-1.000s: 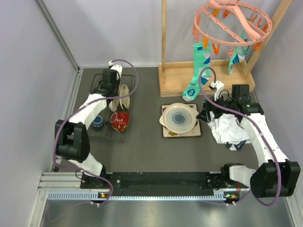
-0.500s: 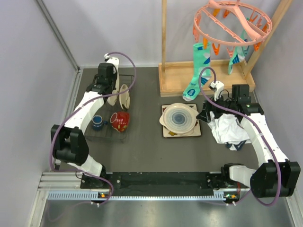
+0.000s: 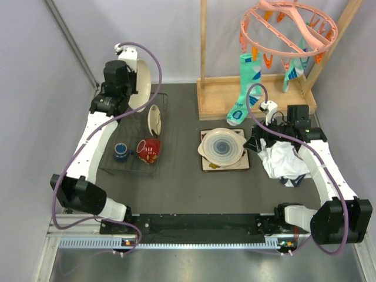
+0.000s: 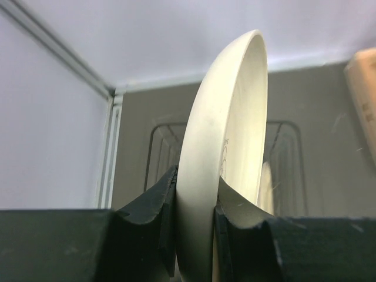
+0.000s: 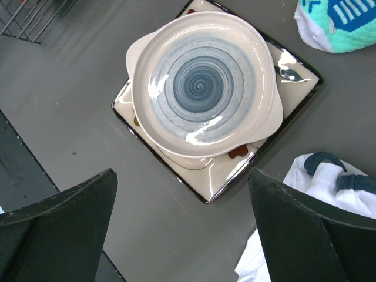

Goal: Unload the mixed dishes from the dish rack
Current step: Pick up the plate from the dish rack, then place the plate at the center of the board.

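Left wrist | cream dish [image 4: 229, 117] upright, rim clamped in left tool [image 4: 195, 189] — apparently above dish rack [image 4: 288, 158].

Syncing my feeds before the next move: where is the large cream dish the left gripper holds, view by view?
Top external: large cream dish, upper left, above the dish rack.
Left wrist: centre, edge-on in the left gripper.
Right wrist: not in it.
Shared landmark: the dish rack, in all three.
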`<action>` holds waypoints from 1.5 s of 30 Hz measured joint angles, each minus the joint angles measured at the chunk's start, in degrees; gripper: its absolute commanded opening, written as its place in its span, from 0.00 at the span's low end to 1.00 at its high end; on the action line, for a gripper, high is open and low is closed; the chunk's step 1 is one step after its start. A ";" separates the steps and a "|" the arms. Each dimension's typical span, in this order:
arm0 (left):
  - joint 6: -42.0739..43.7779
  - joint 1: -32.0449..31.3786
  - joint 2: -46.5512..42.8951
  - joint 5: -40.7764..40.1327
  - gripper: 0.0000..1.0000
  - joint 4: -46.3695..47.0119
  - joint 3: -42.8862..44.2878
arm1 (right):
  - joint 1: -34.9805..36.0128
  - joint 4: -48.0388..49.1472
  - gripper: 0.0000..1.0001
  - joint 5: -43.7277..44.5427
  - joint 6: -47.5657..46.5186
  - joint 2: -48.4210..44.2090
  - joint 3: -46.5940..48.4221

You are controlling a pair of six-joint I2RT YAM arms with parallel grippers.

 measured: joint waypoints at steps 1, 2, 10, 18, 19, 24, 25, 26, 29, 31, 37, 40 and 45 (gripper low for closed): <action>-0.68 0.00 -0.63 1.53 0.00 -0.96 2.21 | 0.00 0.00 0.92 -0.02 0.00 0.00 0.00; -0.81 0.02 -0.85 1.84 0.00 -1.09 2.64 | 0.00 0.00 0.92 -0.02 0.00 0.00 0.02; -7.08 0.02 -3.21 19.19 0.00 -3.85 5.11 | 0.00 0.02 0.92 0.02 0.02 0.00 0.00; -14.93 0.00 -2.54 40.44 0.00 -2.67 2.97 | 0.00 0.07 0.92 0.09 0.07 0.00 0.00; -16.17 0.00 -2.10 42.84 0.00 -1.75 2.56 | 0.00 0.09 0.92 0.13 0.07 0.00 0.00; -22.38 -0.04 1.29 52.83 0.00 4.02 -1.14 | 0.00 0.24 0.92 0.50 0.04 0.00 -0.20; -23.85 -0.04 2.16 54.40 0.00 5.16 -2.05 | 0.00 0.24 0.92 0.57 0.04 0.00 -0.35; -25.29 -0.04 2.97 55.80 0.00 6.40 -2.93 | 0.00 0.20 0.92 0.66 0.04 0.00 -0.42; -28.85 -0.31 5.42 58.53 0.00 9.31 -4.68 | 0.00 0.26 0.92 0.96 0.04 0.00 -0.44; -30.53 -0.70 7.06 59.01 0.00 10.51 -5.31 | 0.00 0.24 0.92 1.18 0.07 0.00 -0.46; -33.94 -3.30 10.49 58.73 0.00 14.01 -6.27 | 0.00 0.37 0.92 1.51 0.04 0.00 -0.92; -35.43 -5.01 12.50 58.31 0.00 15.69 -6.56 | -0.02 0.39 0.92 1.62 0.04 0.00 -1.07; -36.81 -7.45 16.57 57.40 0.00 17.14 -6.91 | -0.02 0.50 0.92 2.05 0.04 -0.04 -1.09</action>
